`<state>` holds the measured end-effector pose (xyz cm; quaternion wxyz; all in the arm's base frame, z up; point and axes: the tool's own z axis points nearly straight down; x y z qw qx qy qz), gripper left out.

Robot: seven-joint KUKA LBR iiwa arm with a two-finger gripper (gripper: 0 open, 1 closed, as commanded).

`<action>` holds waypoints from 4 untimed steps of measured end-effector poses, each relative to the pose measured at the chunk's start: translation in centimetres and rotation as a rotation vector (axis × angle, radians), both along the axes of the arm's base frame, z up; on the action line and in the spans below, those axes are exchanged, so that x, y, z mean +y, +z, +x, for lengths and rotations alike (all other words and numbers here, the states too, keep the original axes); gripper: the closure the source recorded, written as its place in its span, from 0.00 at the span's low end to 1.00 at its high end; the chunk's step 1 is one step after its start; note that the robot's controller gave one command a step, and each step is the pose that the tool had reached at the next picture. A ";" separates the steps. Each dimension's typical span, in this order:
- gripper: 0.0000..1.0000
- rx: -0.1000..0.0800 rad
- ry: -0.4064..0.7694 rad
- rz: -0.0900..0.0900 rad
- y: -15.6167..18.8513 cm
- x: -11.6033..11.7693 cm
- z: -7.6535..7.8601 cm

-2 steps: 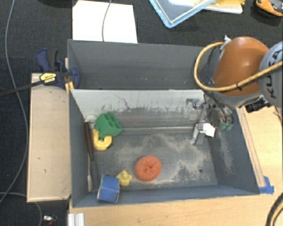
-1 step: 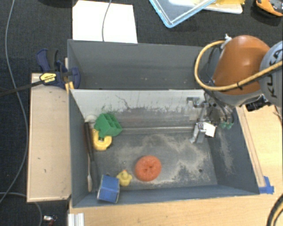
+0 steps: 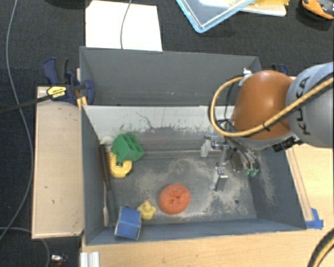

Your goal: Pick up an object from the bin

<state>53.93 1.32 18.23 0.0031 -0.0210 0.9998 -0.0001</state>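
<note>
- Orange ball [image 3: 174, 198] lies front-centre in the bin [image 3: 172, 78], apart from the gripper [image 3: 221, 180] over bare floor; the gripper's state cannot be told.
- Best move: centre above the ball before descending.

Beyond the far wall of the grey bin [image 3: 167, 51], a white sheet [image 3: 141, 26] lay flat on the dark floor [image 3: 31, 31], with a thin cable [image 3: 122, 31] running across it toward the far edge. To its right, at the far edge, sat a clear tray with a light blue rim [image 3: 209, 15], tilted at an angle, and a yellow flat item [image 3: 272, 8] lay just beside it. An orange and black object [image 3: 317, 6] was in the far right corner.
</note>
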 end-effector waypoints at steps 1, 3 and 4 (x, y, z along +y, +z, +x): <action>0.00 -0.003 0.055 -0.001 -6.4 3.6 -1.1; 1.00 -0.018 -0.075 0.001 -11.2 7.8 -5.5; 1.00 -0.018 -0.075 0.002 -11.2 7.8 -5.5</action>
